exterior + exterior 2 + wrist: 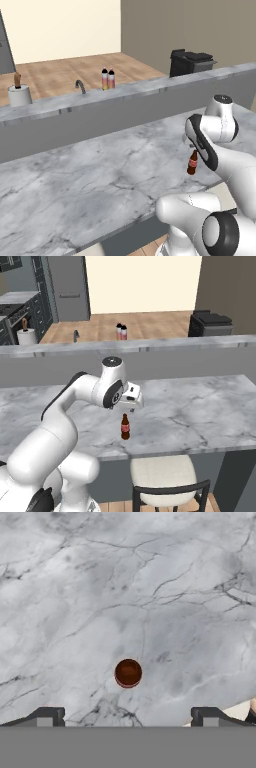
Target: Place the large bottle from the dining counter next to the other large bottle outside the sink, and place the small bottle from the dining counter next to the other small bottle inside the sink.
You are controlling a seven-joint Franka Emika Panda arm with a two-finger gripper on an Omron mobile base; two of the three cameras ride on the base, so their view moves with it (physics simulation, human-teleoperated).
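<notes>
The small bottle (192, 163), dark brown with a red label, stands upright near the front edge of the dining counter (90, 175). It is also in the right base view (125, 427), and from above its round top (128, 673) sits centred. My gripper (128, 717) hangs open just above it, pointing straight down, fingertips (47, 716) wide apart and touching nothing; the hand also shows from both sides (193, 146) (131, 409). Two large bottles (108, 79) stand side by side right of the faucet (80, 86). A raised ledge hides the sink basin and the other small bottle.
A grey raised ledge (125, 107) runs between the dining counter and the back counter. A paper towel roll (19, 94) stands at the far left. A black appliance (210, 321) sits back right. A cushioned stool (162, 473) stands below the counter's front edge.
</notes>
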